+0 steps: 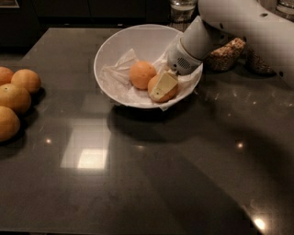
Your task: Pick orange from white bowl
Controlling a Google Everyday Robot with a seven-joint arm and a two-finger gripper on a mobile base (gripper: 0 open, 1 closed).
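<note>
The white bowl (108, 55), lined with crumpled white paper, stands at the back middle of the dark table. Two oranges lie in it. My gripper (161, 90) reaches down into the bowl's right side from the white arm at the upper right. It is shut on the orange (151, 85) at the bowl's front right. One cream finger (163, 84) lies flat across that orange's front; the other finger is hidden behind it. The orange still rests in the bowl. A second orange (141, 74) sits just to its left, touching it.
Several loose oranges (16, 96) lie at the table's left edge. Glass jars of grains (225, 55) stand behind the arm at the back right. A glass (183, 9) stands behind the bowl.
</note>
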